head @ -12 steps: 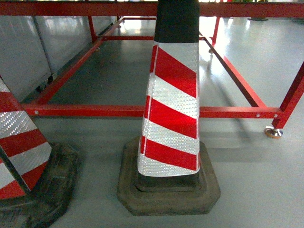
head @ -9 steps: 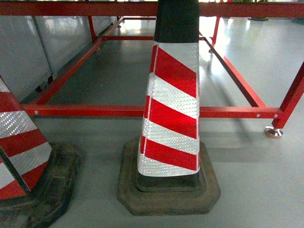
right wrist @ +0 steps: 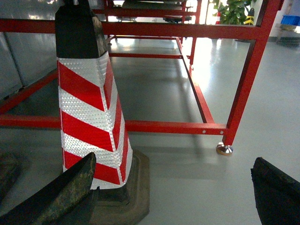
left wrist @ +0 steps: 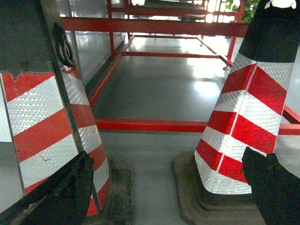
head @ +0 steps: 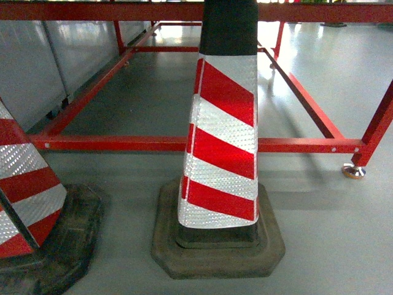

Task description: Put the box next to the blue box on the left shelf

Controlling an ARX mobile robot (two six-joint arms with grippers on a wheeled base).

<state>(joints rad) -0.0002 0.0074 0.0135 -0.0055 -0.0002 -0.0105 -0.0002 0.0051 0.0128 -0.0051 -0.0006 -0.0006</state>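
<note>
While nothing shifts since earlier | red-and-white striped traffic cone (head: 222, 141) fills view | both hands (left wrist: 173, 187) (right wrist: 178, 197) apart, empty | blue crate tiny, far back, roller shelf unseen.

A blue box (right wrist: 291, 20) (distant, tiny) sits far back; details unclear.

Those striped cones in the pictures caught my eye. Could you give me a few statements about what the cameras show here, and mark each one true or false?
1. The middle cone has red and white slanted stripes. True.
2. The middle cone lies tipped over on the floor. False: it stands upright on its dark base.
3. A red metal frame runs low across the floor behind the cones. True.
4. A second cone shows at the left edge of the head view. True.
5. The left gripper is clamped on a blue box. False: its fingers stand apart with nothing between them.
6. The floor is covered in green carpet. False: it is smooth, glossy grey.
</note>
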